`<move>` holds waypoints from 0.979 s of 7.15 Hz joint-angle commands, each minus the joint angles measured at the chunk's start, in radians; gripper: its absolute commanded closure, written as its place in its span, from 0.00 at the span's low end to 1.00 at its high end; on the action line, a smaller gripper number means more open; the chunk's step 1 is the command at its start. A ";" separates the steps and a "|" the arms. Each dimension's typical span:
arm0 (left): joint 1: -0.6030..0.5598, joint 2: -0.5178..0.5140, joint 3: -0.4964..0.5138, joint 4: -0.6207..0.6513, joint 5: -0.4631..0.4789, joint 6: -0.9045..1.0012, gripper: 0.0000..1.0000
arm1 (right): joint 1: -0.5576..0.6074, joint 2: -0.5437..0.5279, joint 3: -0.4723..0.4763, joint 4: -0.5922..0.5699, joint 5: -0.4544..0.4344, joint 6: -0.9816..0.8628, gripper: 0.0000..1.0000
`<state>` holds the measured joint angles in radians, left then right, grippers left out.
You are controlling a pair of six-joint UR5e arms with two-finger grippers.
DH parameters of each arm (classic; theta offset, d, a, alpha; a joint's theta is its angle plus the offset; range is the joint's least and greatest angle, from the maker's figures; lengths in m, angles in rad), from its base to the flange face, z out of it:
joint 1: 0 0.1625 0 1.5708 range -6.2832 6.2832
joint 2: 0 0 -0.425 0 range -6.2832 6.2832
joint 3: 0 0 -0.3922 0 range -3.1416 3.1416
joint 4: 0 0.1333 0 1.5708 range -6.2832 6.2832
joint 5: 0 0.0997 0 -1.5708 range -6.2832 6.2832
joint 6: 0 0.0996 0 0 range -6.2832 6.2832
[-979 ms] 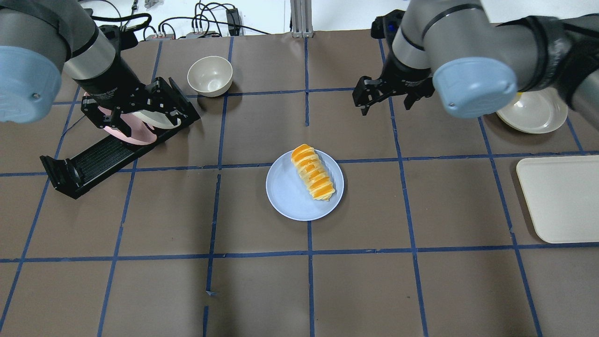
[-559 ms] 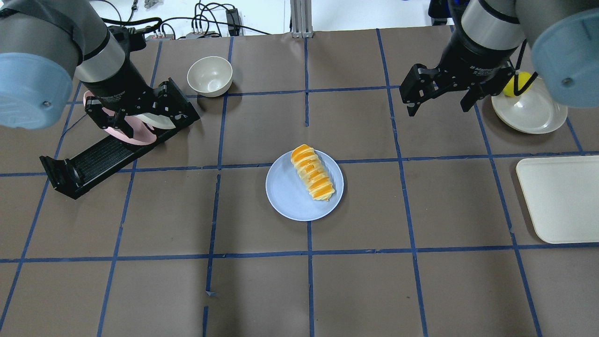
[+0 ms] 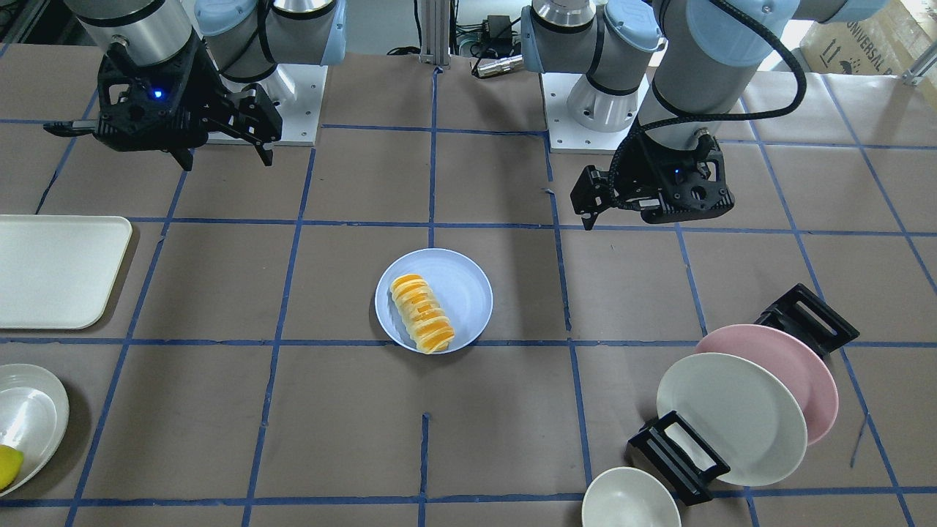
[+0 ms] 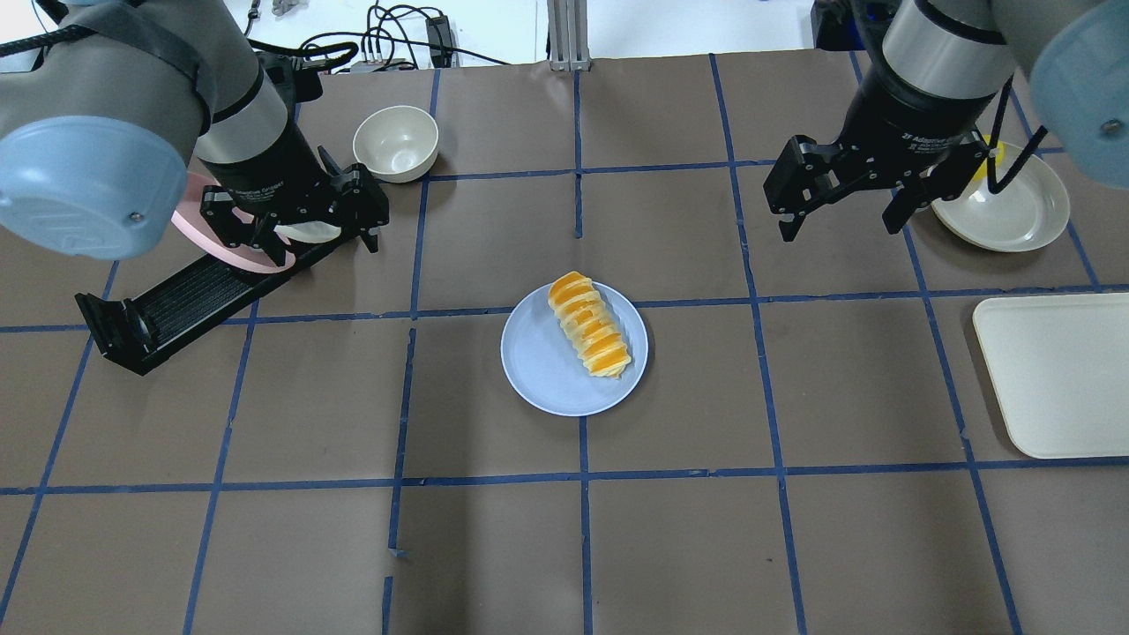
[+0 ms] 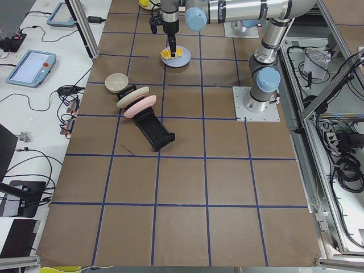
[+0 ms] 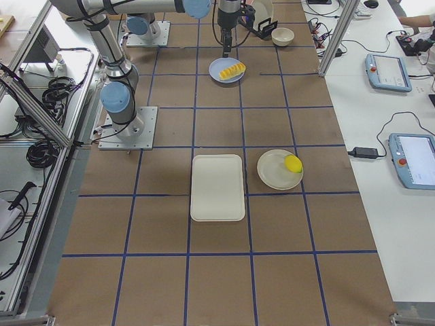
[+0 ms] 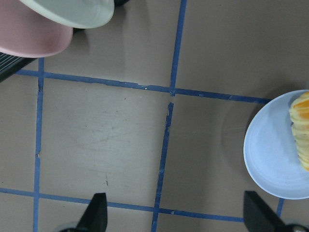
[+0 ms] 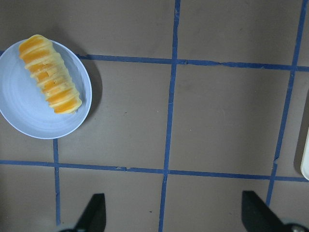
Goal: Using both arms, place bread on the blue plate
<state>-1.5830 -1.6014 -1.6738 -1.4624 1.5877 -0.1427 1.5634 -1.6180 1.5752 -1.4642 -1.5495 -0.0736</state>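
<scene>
The bread point(image 4: 589, 324), a striped orange and pale yellow loaf, lies on the right half of the blue plate point(image 4: 542, 370) at the table's middle. Both also show in the front view, the bread point(image 3: 421, 313) on the plate point(image 3: 468, 285). My left gripper point(image 4: 304, 242) is open and empty, raised to the plate's far left over bare table. My right gripper point(image 4: 838, 225) is open and empty, raised to the plate's far right. The left wrist view shows the plate point(image 7: 270, 154) at its right edge. The right wrist view shows the bread point(image 8: 50, 75) at top left.
A black dish rack point(image 4: 176, 304) at the left holds a pink plate point(image 3: 798, 366) and a cream plate point(image 3: 732, 417). A cream bowl point(image 4: 396, 143) stands behind it. A cream plate point(image 4: 1005, 207) with a yellow lemon-like piece point(image 3: 7, 465) and a cream tray point(image 4: 1058, 375) lie at the right.
My right gripper has swung away from the table's middle to the right. My left gripper has shifted a little to the right. The bread and the blue plate have not moved.
</scene>
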 commanded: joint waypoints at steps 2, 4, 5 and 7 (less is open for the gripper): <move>0.000 -0.008 -0.001 0.001 -0.003 0.002 0.00 | 0.003 -0.003 -0.003 0.010 -0.006 0.000 0.00; 0.001 -0.012 -0.001 0.001 -0.003 0.000 0.00 | 0.003 -0.002 -0.003 0.007 -0.009 0.000 0.00; 0.001 -0.009 -0.015 0.002 -0.003 0.000 0.00 | 0.003 -0.002 -0.001 0.005 -0.009 0.000 0.00; 0.004 -0.005 -0.026 0.005 -0.003 0.000 0.00 | 0.004 -0.002 0.000 0.008 -0.009 0.000 0.00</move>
<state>-1.5806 -1.6079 -1.6939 -1.4585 1.5846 -0.1426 1.5666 -1.6198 1.5746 -1.4573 -1.5583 -0.0736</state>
